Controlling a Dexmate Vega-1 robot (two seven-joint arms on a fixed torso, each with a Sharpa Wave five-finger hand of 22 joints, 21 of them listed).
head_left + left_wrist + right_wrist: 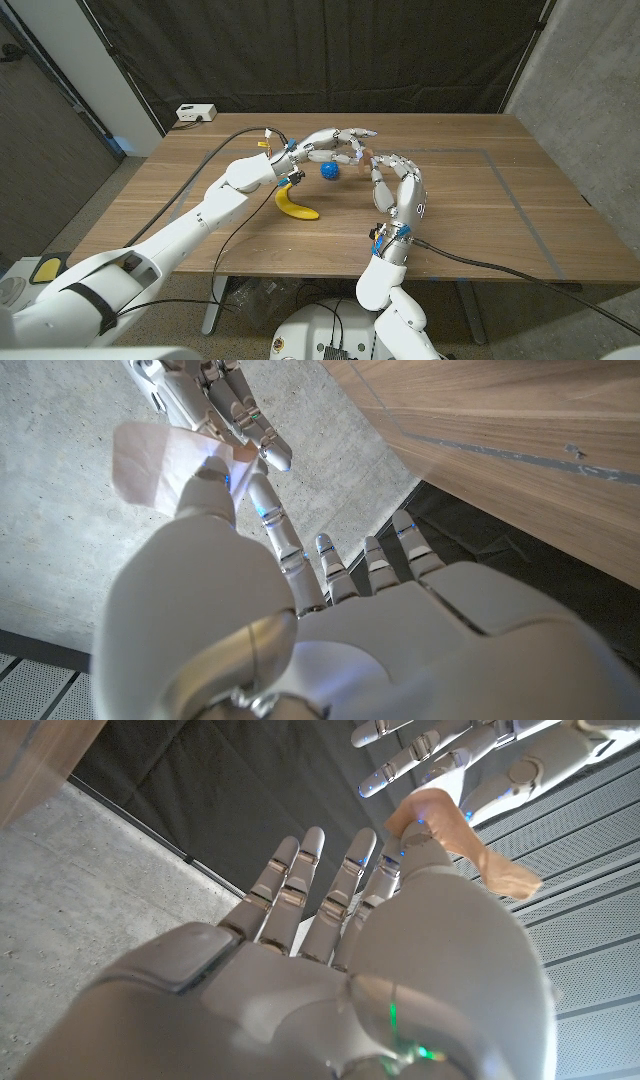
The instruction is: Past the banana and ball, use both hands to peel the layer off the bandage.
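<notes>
Left robot hand [335,140] and right robot hand [396,183] raised together above the desk [470,215], past the blue ball [329,171] and banana [296,205], both pinching the bandage [470,845] between thumb and finger. Pale backing layer [150,460] apparently partly lifted; full separation judged still to come. No containers in view.

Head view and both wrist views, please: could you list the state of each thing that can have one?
Bandage: lifted off the table, held between both hands, its backing layer partly spread to one side.
Left hand: raised, pinches the bandage.
Right hand: raised, pinches the bandage.
Banana: unpeeled, lying on the table.
Blue ball: resting on the table, untouched.
</notes>
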